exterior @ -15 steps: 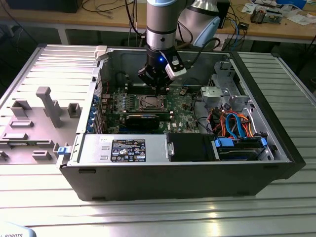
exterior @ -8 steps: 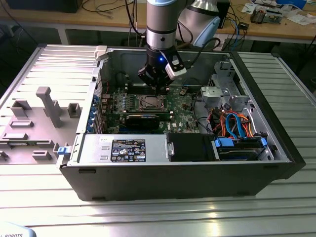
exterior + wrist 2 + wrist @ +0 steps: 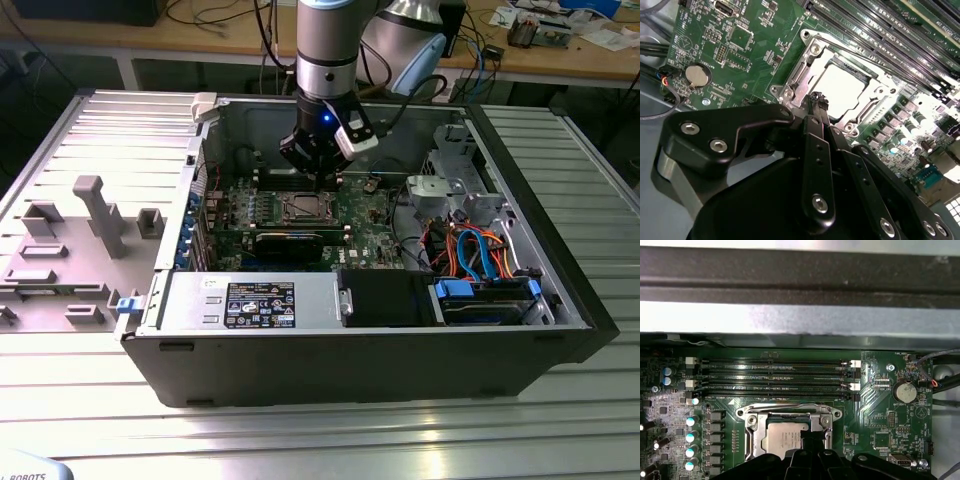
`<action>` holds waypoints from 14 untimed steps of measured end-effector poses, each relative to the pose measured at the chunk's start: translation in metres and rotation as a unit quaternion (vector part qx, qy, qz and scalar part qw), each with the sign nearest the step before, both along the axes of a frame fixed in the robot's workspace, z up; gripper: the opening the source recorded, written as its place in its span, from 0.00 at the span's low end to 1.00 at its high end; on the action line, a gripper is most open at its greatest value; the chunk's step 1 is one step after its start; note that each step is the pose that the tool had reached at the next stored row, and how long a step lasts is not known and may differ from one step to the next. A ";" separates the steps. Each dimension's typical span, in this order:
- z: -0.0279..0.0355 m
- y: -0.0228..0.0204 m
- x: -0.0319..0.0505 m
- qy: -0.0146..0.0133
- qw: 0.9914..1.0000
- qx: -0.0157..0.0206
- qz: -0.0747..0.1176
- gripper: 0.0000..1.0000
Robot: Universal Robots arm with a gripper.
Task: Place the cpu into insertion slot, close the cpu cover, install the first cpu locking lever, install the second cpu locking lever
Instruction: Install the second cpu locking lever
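Note:
The cpu [image 3: 846,90] lies flat in the insertion slot [image 3: 805,36] on the green board, its silvery top showing through the window of the cpu cover [image 3: 801,70], which lies down over it. In the first wrist view the cpu [image 3: 782,437] sits inside the cover frame [image 3: 756,432]. My gripper [image 3: 817,99] hangs just above one edge of the socket with its black fingers [image 3: 815,135] pressed together and nothing seen between them. In the exterior view the gripper [image 3: 322,182] stands over the socket [image 3: 303,208] inside the open computer case.
Long memory slots [image 3: 775,377] run beside the socket. A coin battery [image 3: 905,391] and cables [image 3: 475,250] lie towards the exterior view's right. A black expansion card [image 3: 290,240] lies in front of the socket. The case walls [image 3: 520,160] ring the board.

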State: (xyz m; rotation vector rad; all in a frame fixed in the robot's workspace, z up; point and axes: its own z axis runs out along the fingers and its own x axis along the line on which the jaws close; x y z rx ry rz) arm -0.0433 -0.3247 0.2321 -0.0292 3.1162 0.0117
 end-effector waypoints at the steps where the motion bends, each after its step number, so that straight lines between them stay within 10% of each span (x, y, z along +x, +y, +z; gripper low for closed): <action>1: 0.0000 -0.0003 0.0000 0.000 1.000 0.000 0.000 0.11; 14: -0.0001 -0.0043 0.0000 0.000 1.000 0.000 0.000 0.11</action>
